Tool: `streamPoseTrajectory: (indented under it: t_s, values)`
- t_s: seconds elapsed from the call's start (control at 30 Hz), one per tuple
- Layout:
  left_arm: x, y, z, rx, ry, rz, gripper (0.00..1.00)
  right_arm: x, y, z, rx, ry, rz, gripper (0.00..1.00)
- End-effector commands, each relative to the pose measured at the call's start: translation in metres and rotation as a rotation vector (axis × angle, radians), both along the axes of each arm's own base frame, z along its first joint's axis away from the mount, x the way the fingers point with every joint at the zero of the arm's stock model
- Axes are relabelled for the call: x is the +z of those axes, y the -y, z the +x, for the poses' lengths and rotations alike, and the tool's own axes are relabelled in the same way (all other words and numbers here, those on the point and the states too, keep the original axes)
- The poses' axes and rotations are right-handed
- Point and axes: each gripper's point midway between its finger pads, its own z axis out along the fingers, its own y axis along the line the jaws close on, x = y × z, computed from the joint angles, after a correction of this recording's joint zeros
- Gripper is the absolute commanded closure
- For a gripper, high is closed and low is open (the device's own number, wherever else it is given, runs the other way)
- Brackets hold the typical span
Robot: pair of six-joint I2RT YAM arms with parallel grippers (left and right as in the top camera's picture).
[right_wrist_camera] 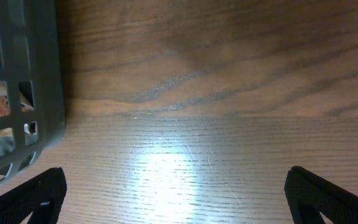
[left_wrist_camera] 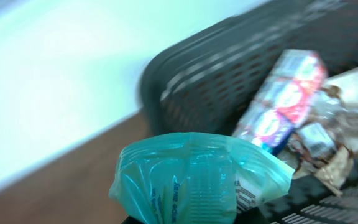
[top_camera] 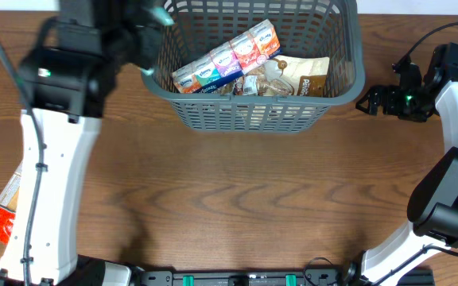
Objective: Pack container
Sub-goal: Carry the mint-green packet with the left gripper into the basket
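Container (top_camera: 253, 111) slotted grey plastic; left hand (top_camera: 156, 22) clamped on crinkly teal packet (left_wrist_camera: 191, 180); right hand (right_wrist_camera: 179, 199) apart over wood-grain table (right_wrist_camera: 229, 93)

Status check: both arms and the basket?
Left gripper shut on teal pack, at left rim of basket. Right gripper open, empty, beside basket. Basket holds several packs; nothing blocking.

table (top_camera: 237, 191): brown wood grain | glare (right_wrist_camera: 166, 168): bright patch | backdrop (left_wrist_camera: 55, 74): pale, blurred, maybe wall

Robot lab workstation: wood-grain table (top_camera: 237, 199), left arm (top_camera: 46, 183), right arm (top_camera: 452, 199) on front rail (top_camera: 237, 279).
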Motion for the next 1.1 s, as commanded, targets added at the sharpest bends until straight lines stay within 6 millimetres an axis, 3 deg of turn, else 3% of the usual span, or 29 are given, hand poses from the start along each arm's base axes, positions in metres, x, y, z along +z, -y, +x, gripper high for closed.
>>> streamPoseTrajectory:
  t_s: [0.0, 0.2, 0.3, 0.4, 0.53, 0.63, 0.7, 0.73, 0.8, 0.9, 0.97, 1.07]
  values:
    - [0.002, 0.029, -0.007, -0.172, 0.068, 0.206, 0.94, -0.004, -0.007, -0.001, 0.028, -0.011, 0.001, 0.01]
    - [-0.033, 0.074, 0.001, -0.407, 0.068, 0.404, 0.94, -0.004, -0.007, -0.002, 0.028, -0.016, 0.003, 0.01]
    - [-0.065, 0.084, 0.022, -0.424, 0.015, 0.424, 0.94, -0.004, -0.007, -0.002, 0.028, -0.016, 0.003, 0.01]
    - [-0.109, 0.094, 0.037, -0.451, -0.076, 0.436, 0.94, -0.004, -0.007, -0.002, 0.028, -0.016, 0.003, 0.01]
    - [-0.165, 0.117, 0.041, -0.509, -0.212, 0.361, 0.94, -0.004, -0.007, -0.002, 0.028, -0.016, 0.003, 0.01]
    - [-0.189, 0.128, 0.040, -0.498, -0.280, 0.315, 0.94, -0.004, -0.007, -0.002, 0.028, -0.017, 0.003, 0.01]
    - [-0.194, 0.133, 0.037, -0.506, -0.294, 0.316, 0.94, -0.004, -0.007, -0.002, 0.028, -0.017, 0.003, 0.01]
    - [-0.194, 0.136, 0.035, -0.512, -0.295, 0.318, 0.87, -0.004, -0.007, -0.002, 0.028, -0.017, 0.003, 0.01]
    - [-0.192, 0.141, 0.032, -0.523, -0.290, 0.320, 0.38, -0.004, -0.007, -0.002, 0.028, -0.016, 0.003, 0.01]
    - [-0.183, 0.141, 0.028, -0.525, -0.275, 0.318, 0.21, -0.004, -0.007, -0.002, 0.035, -0.015, 0.000, 0.01]
    - [-0.168, 0.134, 0.029, -0.485, -0.251, 0.311, 0.03, -0.004, -0.007, -0.002, 0.036, -0.014, 0.000, 0.01]
    - [-0.134, 0.111, 0.030, -0.399, -0.188, 0.317, 0.02, -0.004, -0.007, -0.002, 0.036, -0.014, 0.000, 0.01]
